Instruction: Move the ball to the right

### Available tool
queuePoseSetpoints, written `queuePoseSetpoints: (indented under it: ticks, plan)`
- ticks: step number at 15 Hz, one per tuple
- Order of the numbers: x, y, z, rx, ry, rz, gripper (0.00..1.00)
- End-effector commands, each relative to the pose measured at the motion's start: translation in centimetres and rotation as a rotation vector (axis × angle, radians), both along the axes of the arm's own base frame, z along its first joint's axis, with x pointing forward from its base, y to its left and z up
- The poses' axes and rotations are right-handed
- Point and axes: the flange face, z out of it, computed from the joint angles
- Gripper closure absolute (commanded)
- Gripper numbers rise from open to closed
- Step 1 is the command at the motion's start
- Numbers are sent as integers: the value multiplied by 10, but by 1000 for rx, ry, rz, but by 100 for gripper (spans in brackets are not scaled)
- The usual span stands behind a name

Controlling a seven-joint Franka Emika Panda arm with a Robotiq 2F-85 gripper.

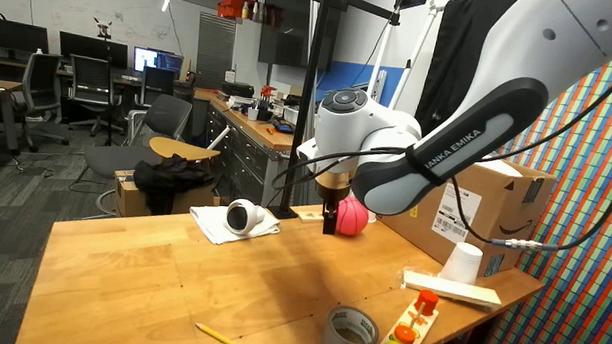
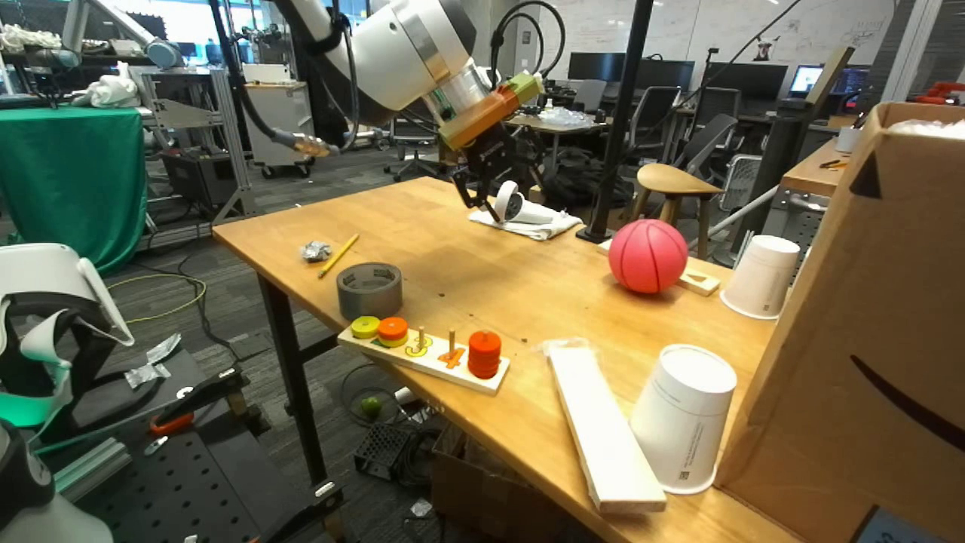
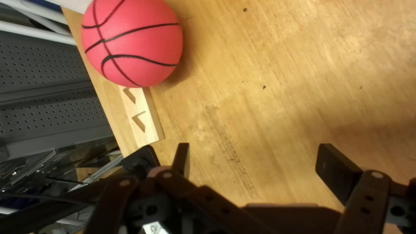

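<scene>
One round ball (image 3: 132, 43), seams (image 3: 102, 40) crossing

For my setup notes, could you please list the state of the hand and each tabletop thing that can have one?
Hand: open, holding nothing
Ball: not held
Cup by the ball: upside down
Other cup: upside down
Tape roll: lying flat
Pencil: lying flat
Silvery scrap: crumpled
Peg toy: partly loaded
White bar: lying flat
Wooden block: lying flat
White cloth: appears folded
White device: lying on it
Box: top appears open
</scene>
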Motion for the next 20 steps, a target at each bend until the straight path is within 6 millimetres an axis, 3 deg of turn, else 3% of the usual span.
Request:
queuePoseSetpoints:
  ticks: [1,5,12,17,20]
  plan:
    - [41,12,0,-48,-34,-69,0]
    - [72,13,-20,-60,3,-176,0]
    - [119,-16,-45,-92,-41,-392,0]
    - [129,-15,-57,-93,-49,-447,0]
    - [120,-17,-64,-92,-33,-418,0]
